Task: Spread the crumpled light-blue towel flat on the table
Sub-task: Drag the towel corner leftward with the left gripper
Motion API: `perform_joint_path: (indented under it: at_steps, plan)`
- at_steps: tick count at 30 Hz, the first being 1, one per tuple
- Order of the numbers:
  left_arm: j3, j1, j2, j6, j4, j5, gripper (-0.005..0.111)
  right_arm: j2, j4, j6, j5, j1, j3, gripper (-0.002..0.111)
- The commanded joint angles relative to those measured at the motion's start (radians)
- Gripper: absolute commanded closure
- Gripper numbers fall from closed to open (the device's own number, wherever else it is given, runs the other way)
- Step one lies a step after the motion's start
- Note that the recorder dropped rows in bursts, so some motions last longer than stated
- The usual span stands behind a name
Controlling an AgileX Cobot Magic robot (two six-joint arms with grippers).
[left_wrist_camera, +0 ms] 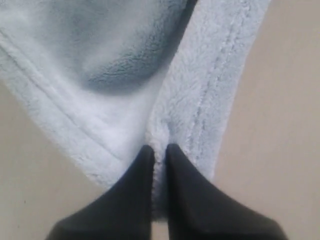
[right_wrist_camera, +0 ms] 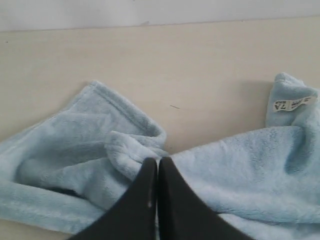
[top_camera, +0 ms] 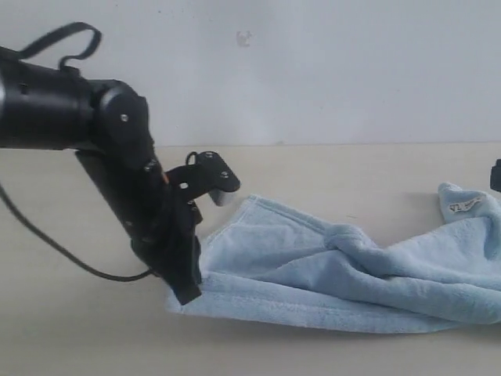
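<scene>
The light-blue towel (top_camera: pixel 329 266) lies stretched but rumpled across the table (top_camera: pixel 352 172), running from centre-left off the right edge. Its white label (top_camera: pixel 463 205) sits on a raised corner at the far right. My left gripper (top_camera: pixel 186 290) is down at the towel's near left corner. In the left wrist view the left gripper (left_wrist_camera: pixel 159 149) is shut on the towel (left_wrist_camera: pixel 115 60), with fluffy hem pinched between the fingers. My right gripper (right_wrist_camera: pixel 157 161) is shut above the towel (right_wrist_camera: pixel 250 170), nothing showing between its fingers. The label (right_wrist_camera: pixel 294 103) lies beyond it.
A pale wall (top_camera: pixel 329 70) rises behind the table's far edge. The black left arm (top_camera: pixel 70 110) and its cable reach in from the left. A small black part (top_camera: pixel 495 174) shows at the right edge. Bare table (right_wrist_camera: pixel 175 65) lies beyond the towel's folds.
</scene>
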Motion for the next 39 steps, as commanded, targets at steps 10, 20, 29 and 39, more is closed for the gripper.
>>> perform_joint_path:
  at_steps: [10,20,29,39]
  plan:
    - [0.280,0.098,-0.518,-0.258,0.210,0.006,0.103,0.300,-0.570,0.370,0.111,0.002,-0.249,0.108]
    - [0.402,0.104,-0.741,-0.344,0.315,-0.022,0.103,0.353,-0.787,0.553,0.223,0.002,-0.233,0.091]
    - [0.446,0.104,-0.778,-0.464,0.418,-0.020,0.103,0.355,-1.096,0.810,0.226,-0.071,-0.181,0.061]
    - [0.447,0.104,-0.789,-0.486,0.432,-0.024,0.103,0.530,-1.071,0.801,0.125,-0.128,-0.144,0.061]
